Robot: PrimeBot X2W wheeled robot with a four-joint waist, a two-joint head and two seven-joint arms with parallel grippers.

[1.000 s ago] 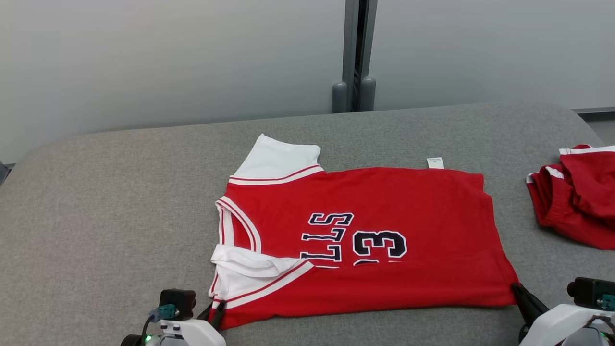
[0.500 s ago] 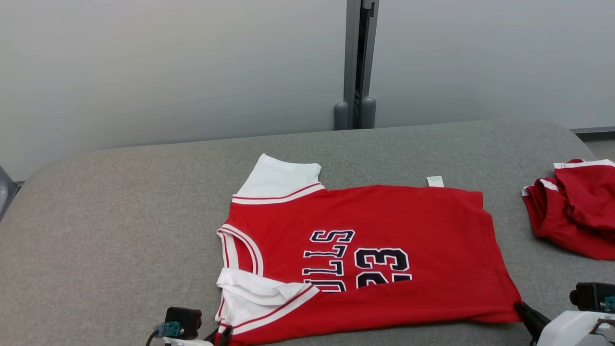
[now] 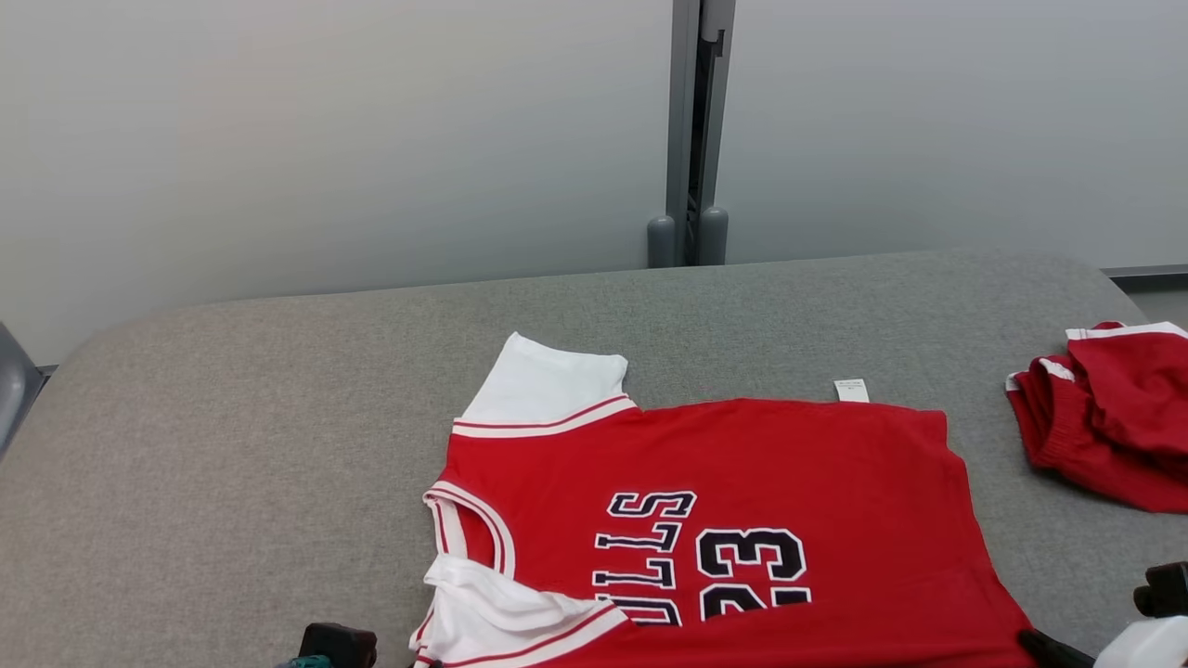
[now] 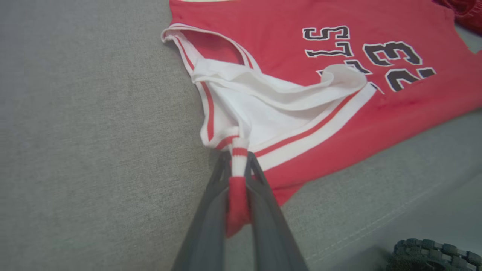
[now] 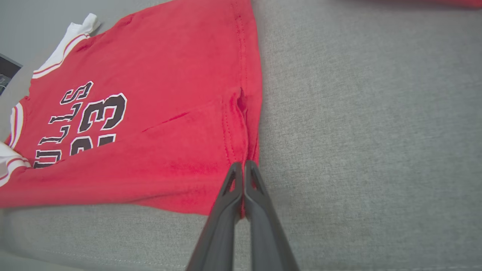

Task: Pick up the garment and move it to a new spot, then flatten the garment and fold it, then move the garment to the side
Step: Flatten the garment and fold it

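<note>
- Grey padded surface (image 3: 232, 417) under a pale wall (image 3: 325, 139), and our red jersey (image 3: 761, 464) lies on it with its near side folded over, front side up.
- Our left gripper (image 4: 238, 159) is clamped on the striped shoulder corner, cloth bunched between its fingers.
- Our right gripper (image 5: 243, 165) is pinched tight on the hem corner.
- Other red clothing (image 3: 1114, 417) sits well apart, far right.

Left end effector (image 4: 238, 160) pinching jersey (image 4: 339, 67) sleeve trim (white-red).
</note>
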